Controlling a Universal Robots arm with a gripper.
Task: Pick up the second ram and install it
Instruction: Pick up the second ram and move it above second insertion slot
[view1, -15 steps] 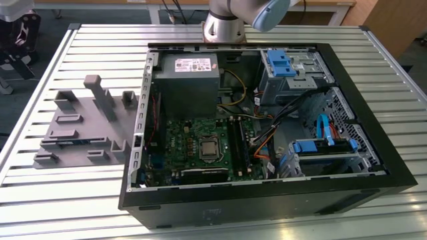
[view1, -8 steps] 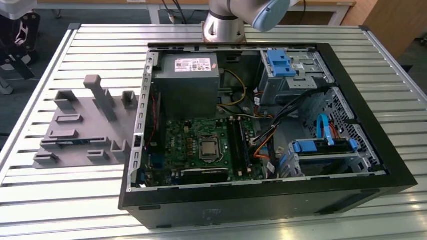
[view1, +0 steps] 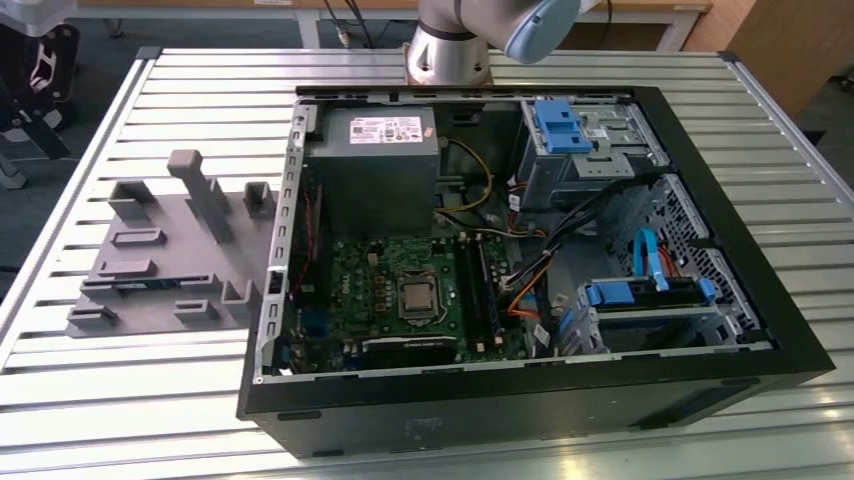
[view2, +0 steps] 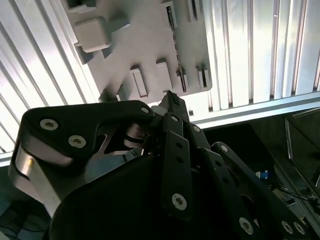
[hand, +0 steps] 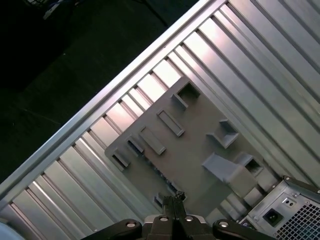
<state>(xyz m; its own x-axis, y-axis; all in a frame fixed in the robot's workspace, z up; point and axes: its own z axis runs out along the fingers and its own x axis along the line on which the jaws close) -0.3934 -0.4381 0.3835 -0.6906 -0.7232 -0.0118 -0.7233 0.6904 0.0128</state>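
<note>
- Hovering gripper (hand: 174, 199) above grey holder tray (view1: 180, 258), mid-left of exterior view; fingers pressed together, nothing betw them.
- Second ram (view1: 130, 284): thin dark strip on edge in a tray slot, prob; not picked yet.
- Risk: going down w/ tips closed could jab the ram edge or shove the tray; an off-centre pinch could tilt the stick.

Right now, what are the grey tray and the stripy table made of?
The grey tray looks like plastic: it is matte and one even grey, with blocky moulded ribs and pockets. The table looks like metal, probably aluminium: its silvery ribbed slats shine brightly in both wrist views.
</note>
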